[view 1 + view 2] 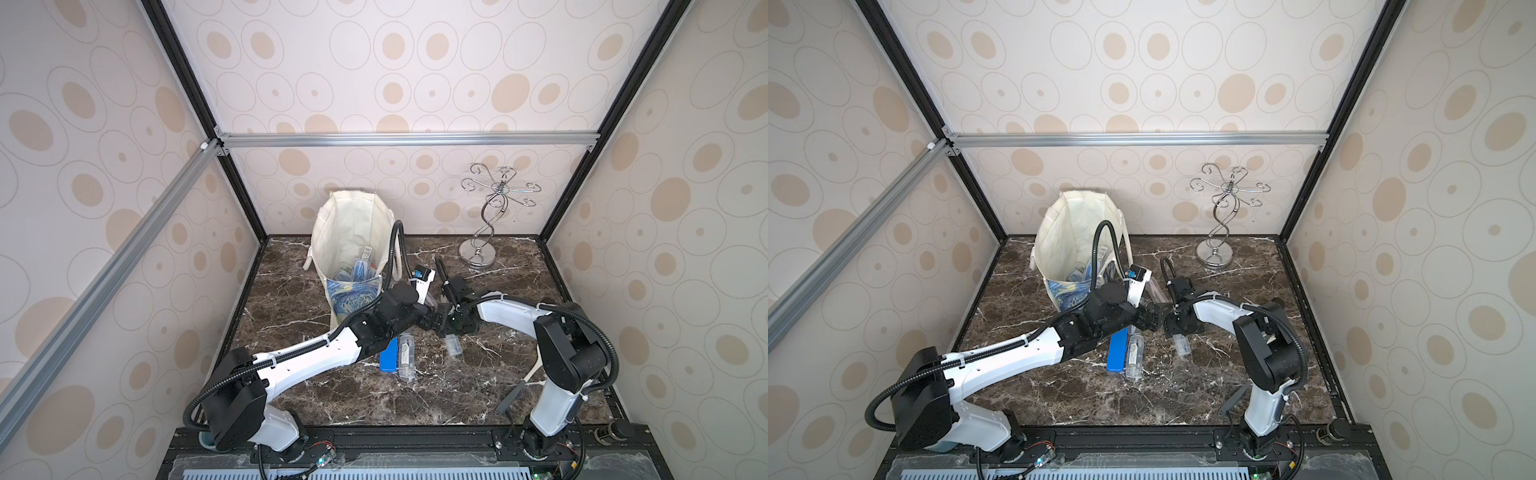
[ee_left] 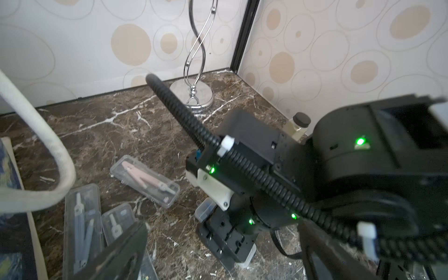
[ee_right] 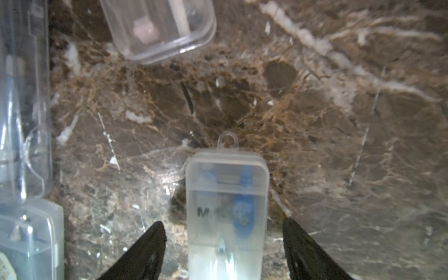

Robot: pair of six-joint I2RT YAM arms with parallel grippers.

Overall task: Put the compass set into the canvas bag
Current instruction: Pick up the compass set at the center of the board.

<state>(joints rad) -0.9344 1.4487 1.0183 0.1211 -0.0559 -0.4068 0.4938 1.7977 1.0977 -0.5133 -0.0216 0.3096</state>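
a tall cream-white canvas bag (image 1: 349,232) with a blue-and-yellow swirling print on its near face stands open toward the back left corner of the dark brown marble worktop (image 1: 374,399). several clear compass cases (image 1: 357,268) lie in its bottom. to its right, near the middle of the worktop, a flat blue case (image 1: 388,355) and a long clear case (image 1: 406,359) lie side by side, partly under the left arm. the left gripper (image 1: 434,319) hangs over the middle, its fingers spread wide with nothing between them. facing it, the right gripper (image 3: 223,223) points straight down over the compass set (image 3: 228,206), a small clear plastic box with a blue compass inside, lying flat on the worktop. the two black fingertips (image 3: 155,240) stand either side of the box with a gap on each side, so it is not gripped. a clear case with a pink compass (image 2: 145,180) lies just behind. a twisted chrome wire stand (image 1: 478,254) stands near the back right corner.
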